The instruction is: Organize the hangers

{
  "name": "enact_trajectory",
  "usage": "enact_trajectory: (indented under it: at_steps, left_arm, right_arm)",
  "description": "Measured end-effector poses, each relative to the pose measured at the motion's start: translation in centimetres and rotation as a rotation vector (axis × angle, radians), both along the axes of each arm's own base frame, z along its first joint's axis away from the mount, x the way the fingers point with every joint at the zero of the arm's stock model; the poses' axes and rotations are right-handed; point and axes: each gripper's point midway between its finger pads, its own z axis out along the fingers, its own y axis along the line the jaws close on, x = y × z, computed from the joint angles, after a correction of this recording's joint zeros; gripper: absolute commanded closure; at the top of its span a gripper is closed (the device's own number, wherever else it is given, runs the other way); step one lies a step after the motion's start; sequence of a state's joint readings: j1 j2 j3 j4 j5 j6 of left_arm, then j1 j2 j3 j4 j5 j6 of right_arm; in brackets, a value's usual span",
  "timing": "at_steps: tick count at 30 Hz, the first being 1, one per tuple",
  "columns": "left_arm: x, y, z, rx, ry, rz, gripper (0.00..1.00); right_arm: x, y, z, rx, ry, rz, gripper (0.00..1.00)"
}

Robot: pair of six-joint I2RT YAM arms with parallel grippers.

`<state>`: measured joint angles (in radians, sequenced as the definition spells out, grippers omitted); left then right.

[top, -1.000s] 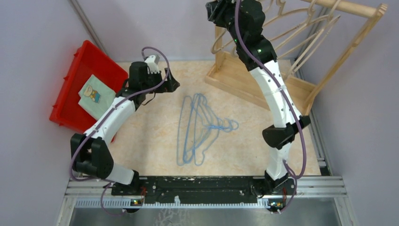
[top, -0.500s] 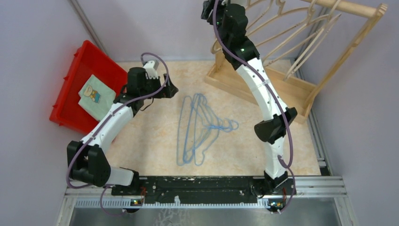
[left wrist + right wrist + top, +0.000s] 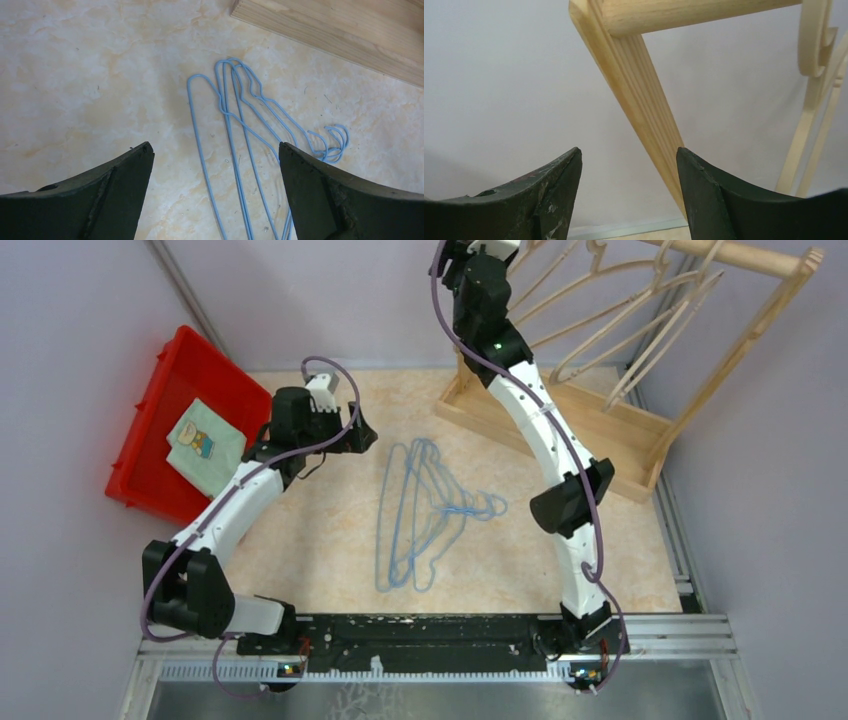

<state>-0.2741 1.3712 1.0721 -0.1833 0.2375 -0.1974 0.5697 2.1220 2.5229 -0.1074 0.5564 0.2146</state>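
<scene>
Tabletop: pale marbled surface, arms mounted at its near edge.

Light-blue wire hangers: a small overlapping bundle lying flat near the middle of the tabletop, between the two arms. The hooks are bunched together on the side towards the right arm, and the long shoulders run roughly near to far. The exact count is not clear from the overlap. Nothing touches them.

Left tool: fingers spread apart with nothing between them, held above the tabletop just left of the bundle's far end. In the wrist view the bundle lies below and ahead of it.

Red bin: at the far left, partly off the tabletop edge, holding a folded pale-green cloth with a small printed figure.

Wooden rack: tray-like base at the far right corner, uprights rising to a round top rail.

Wooden hangers: several tan ones hung by their hooks on the rail, side by side.

Right tool: raised high at the rack's left end, fingers apart and gripping nothing. One upright and the rail end show between them, beyond the tips.
</scene>
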Motion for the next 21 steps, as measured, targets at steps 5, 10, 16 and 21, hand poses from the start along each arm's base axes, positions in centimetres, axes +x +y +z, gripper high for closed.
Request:
enact_trajectory:
  at_steps: [5, 10, 16, 21]
  left_arm:
    - [0.0, 0.3, -0.4, 0.014, 0.006, 0.012, 0.0]
    - [0.0, 0.4, -0.4, 0.017, 0.004, 0.016, 0.0]
    - [-0.2, 0.6, -1.1, 0.027, 0.017, 0.021, 0.0]
    - [-0.5, 0.7, -1.8, 0.034, 0.033, 0.021, 0.0]
  right_arm:
    - [0.2, -1.7, 0.1, -0.013, -0.008, -0.099, 0.27]
    - [0.2, -3.1, 0.8, -0.004, -0.031, -0.163, 0.27]
    - [0.6, -5.4, 1.0, -0.024, -0.034, -0.235, 0.27]
    - [1.2, -8.0, 0.9, -0.061, -0.024, -0.307, 0.27]
